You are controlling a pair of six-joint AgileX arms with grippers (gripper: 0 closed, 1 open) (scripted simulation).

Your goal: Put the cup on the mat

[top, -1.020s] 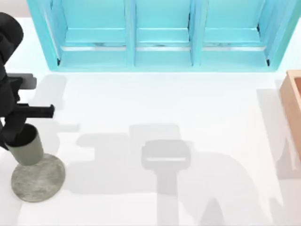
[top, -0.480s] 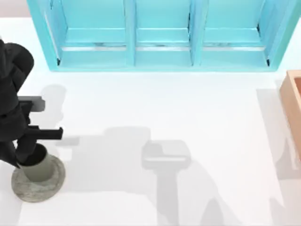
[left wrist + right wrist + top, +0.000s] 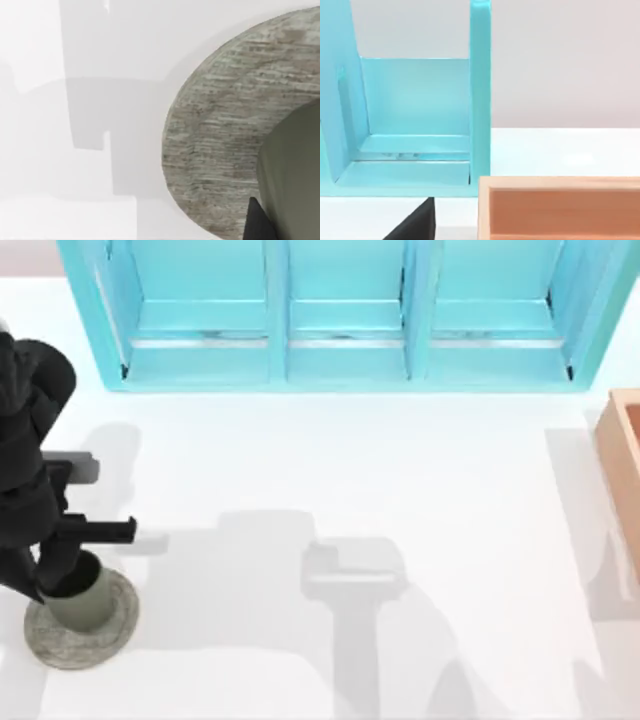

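The olive-grey cup [image 3: 92, 604] stands upright on the round stone-textured mat [image 3: 58, 644] near the table's front left corner. It sits a little toward the mat's far side. My left gripper [image 3: 66, 580] comes down from above and is shut on the cup, its dark body hiding the cup's rim. In the left wrist view the mat [image 3: 225, 145] lies beneath the cup's wall [image 3: 295, 175], with one dark fingertip [image 3: 257, 226] against the cup. A dark part of my right gripper [image 3: 415, 226] shows low in the right wrist view.
A turquoise shelf unit [image 3: 340, 310] spans the back of the table. A wooden box [image 3: 625, 470] sits at the right edge, also seen as the box [image 3: 560, 210] in the right wrist view. White tabletop [image 3: 330, 460] stretches between them.
My left gripper carried the cup down and rightward, from the mat's far left edge onto the mat. In the last half second it barely moved.
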